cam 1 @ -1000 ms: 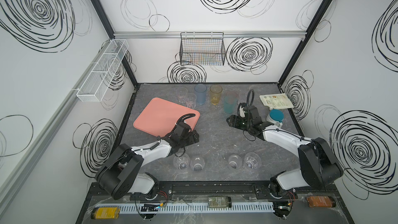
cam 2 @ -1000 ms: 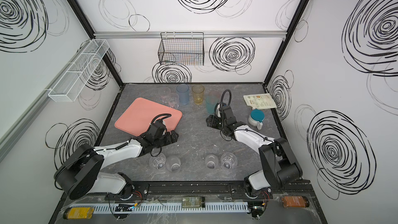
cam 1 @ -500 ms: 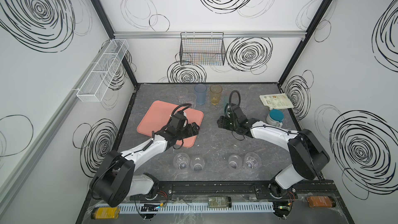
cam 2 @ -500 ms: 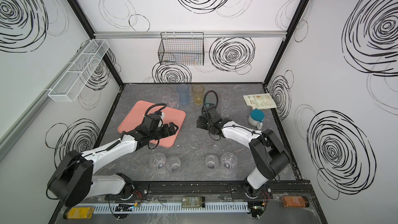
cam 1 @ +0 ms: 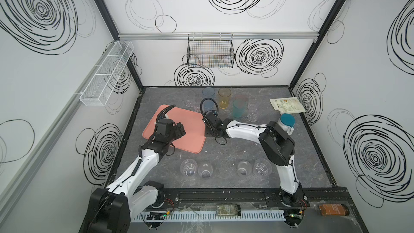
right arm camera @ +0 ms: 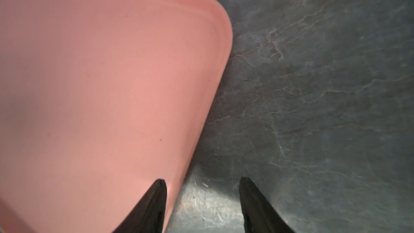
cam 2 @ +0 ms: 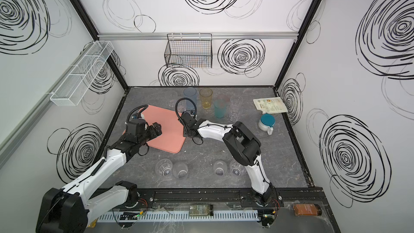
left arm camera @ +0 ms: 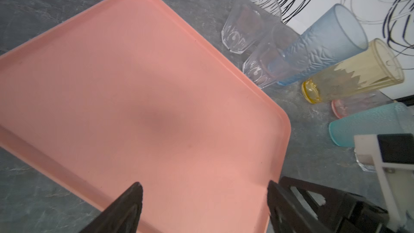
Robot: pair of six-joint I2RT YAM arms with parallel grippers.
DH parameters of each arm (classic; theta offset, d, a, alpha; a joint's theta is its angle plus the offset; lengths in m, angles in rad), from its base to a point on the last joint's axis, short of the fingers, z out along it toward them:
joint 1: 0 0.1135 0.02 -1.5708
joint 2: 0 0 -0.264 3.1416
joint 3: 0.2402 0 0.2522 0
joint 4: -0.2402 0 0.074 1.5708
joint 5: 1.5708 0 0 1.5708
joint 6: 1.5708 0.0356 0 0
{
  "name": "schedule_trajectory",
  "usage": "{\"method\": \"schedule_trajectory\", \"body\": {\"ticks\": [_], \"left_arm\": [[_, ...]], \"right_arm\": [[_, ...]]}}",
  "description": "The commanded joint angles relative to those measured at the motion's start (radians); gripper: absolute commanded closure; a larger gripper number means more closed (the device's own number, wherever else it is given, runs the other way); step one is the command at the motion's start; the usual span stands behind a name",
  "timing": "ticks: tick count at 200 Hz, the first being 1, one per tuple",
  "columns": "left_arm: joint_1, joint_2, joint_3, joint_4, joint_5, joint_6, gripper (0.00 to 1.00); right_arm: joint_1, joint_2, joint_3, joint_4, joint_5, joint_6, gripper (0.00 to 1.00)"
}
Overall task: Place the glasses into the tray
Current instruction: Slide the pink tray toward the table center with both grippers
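While left gripper hovers wide open, empty, over tray left of centre on table, right gripper straddles tray's right rim, jaws apart. All glasses line table's back and front edges. Likely step: positioning tray. Next: slide tray a little further.

In both top views the near left part of the tray is covered by the left arm and the left end effector. There the fingertips of the right end effector are concealed under its own body, so contact with the tray's edge cannot be judged. In the right wrist view only the tips are shown, the rest being cut off. In the left wrist view the teal glass is cropped by the picture's edge. The pink glass behind it is blurred, and a clear glass is largely hidden by the right arm. The print on the pouch is too small to be read.
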Motion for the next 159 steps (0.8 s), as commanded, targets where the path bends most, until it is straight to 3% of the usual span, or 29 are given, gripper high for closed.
{"method": "schedule_trajectory", "body": {"ticks": [1, 56, 122, 159], "left_arm": [[0.006, -0.009, -0.016, 0.009, -0.048, 0.015, 0.1], [0.006, -0.016, -0.035, 0.014, -0.042, 0.009, 0.1], [-0.002, -0.007, -0.008, 0.008, -0.026, 0.014, 0.1], [-0.004, -0.006, -0.01, 0.007, -0.031, 0.011, 0.1]], "right_arm": [[0.016, 0.045, 0.07, -0.068, 0.047, -0.011, 0.49], [0.002, 0.107, 0.11, -0.092, 0.046, -0.043, 0.66], [-0.088, -0.02, -0.073, -0.093, -0.006, -0.186, 0.8], [-0.157, -0.067, -0.14, -0.138, 0.026, -0.314, 0.83]]}}
